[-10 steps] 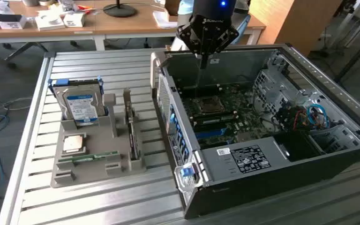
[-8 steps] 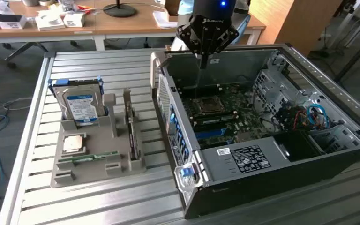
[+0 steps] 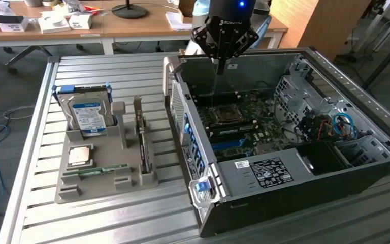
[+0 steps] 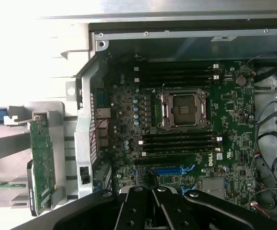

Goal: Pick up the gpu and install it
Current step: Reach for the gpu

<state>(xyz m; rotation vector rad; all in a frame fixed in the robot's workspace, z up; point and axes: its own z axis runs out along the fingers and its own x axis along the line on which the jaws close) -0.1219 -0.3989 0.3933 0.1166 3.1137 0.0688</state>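
The gpu [image 3: 142, 142] stands on its long edge in a slot of the grey holder [image 3: 93, 190], on the exterior view's left of the open computer case [image 3: 296, 178]. In the wrist view the gpu [image 4: 42, 163] shows as a green circuit board beside the case's rear wall. My gripper [image 3: 219, 67] hangs above the far end of the case, well away from the gpu, over the motherboard [image 3: 249, 122]. Its black fingers [image 4: 143, 203] meet at the tips, shut with nothing between them. A blue expansion slot [image 4: 167, 170] lies far below the fingertips.
The holder also carries a hard drive with a blue-white label [image 3: 88, 116], a square processor [image 3: 79, 155] and a green memory stick [image 3: 97, 170]. Cables and drive cages [image 3: 337, 127] crowd the case's right side. Everything rests on a slatted metal table [image 3: 114, 218]; desks stand behind.
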